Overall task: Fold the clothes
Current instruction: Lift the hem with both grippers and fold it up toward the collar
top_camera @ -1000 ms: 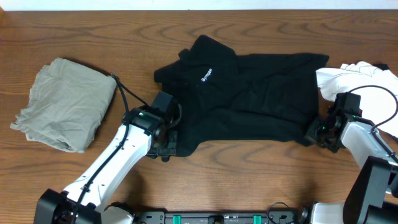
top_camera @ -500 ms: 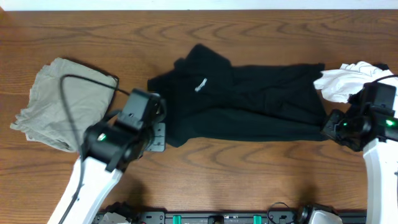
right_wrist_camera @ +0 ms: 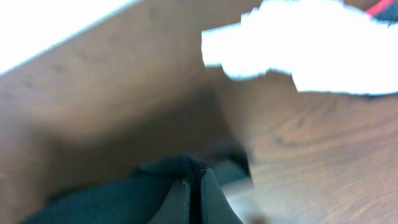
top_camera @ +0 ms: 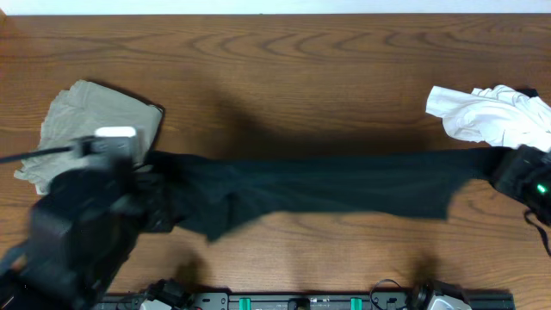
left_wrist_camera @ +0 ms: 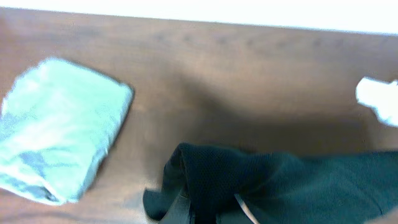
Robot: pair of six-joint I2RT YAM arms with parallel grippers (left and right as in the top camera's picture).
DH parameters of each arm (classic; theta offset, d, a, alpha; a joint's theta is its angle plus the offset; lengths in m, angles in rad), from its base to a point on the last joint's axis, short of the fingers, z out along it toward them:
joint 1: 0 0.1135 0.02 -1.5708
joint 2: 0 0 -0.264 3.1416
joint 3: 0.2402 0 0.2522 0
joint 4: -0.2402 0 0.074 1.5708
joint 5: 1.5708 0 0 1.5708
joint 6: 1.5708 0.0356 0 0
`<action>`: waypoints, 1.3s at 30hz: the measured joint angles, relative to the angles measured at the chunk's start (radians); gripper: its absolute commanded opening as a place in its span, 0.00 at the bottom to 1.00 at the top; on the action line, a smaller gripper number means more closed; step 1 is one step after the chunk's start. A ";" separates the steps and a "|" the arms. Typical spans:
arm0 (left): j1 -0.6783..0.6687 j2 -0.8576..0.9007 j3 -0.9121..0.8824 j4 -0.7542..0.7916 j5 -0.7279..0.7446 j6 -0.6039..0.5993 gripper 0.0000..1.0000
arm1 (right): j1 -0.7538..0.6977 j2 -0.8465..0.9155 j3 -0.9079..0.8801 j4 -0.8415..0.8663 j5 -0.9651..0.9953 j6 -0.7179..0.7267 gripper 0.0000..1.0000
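A black shirt (top_camera: 327, 185) hangs stretched in the air between both grippers, above the table. My left gripper (top_camera: 153, 196) is shut on its left end; in the left wrist view the black shirt (left_wrist_camera: 280, 186) bunches between the fingers (left_wrist_camera: 181, 210). My right gripper (top_camera: 508, 168) is shut on the right end; in the right wrist view the shirt's edge (right_wrist_camera: 168, 171) is pinched between the fingers (right_wrist_camera: 211, 199). A folded beige garment (top_camera: 90, 129) lies at the left. A crumpled white garment (top_camera: 486, 116) lies at the right.
The wooden table (top_camera: 301, 69) lies below. The beige garment (left_wrist_camera: 59, 124) and a bit of the white garment (left_wrist_camera: 379, 99) show in the left wrist view. The white garment (right_wrist_camera: 298, 46) fills the upper right of the right wrist view.
Both arms have risen and moved apart, lifting the black shirt off the table and pulling it into a long taut band. The left arm now looms large and blurred.
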 measured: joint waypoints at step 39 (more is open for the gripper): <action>0.259 0.871 0.547 0.403 0.184 0.276 0.06 | 0.024 0.708 0.468 0.398 -0.124 0.008 0.01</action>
